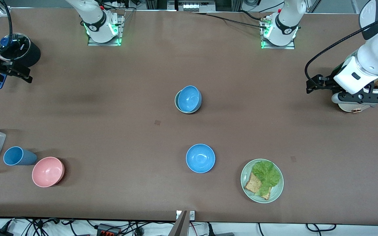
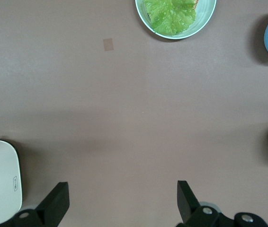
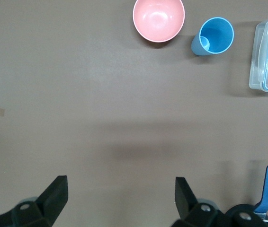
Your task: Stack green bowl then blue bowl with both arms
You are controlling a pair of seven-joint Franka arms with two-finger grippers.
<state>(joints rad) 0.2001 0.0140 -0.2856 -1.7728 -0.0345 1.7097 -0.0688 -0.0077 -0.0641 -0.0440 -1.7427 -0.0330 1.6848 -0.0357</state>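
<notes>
Lettuce plate [image 1: 276,193] is sitting nearest; blue bowl [image 1: 189,98] is nesting tilted in green bowl [image 1: 177,101], needing levelling; left gripper [image 2: 122,203] and right gripper [image 3: 121,201] are waiting, both released.

Front camera high, facing robots; wrist cameras look straight down at table [image 1: 110,131].

Brown matte table [image 1: 110,108] fills nearly the whole frame. Small darker square marks sit near centre and at lower right. Black cables trail over a pale floor strip [image 1: 356,229] along the bottom edge. Lighting is even, with soft shadows on the surface.
</notes>
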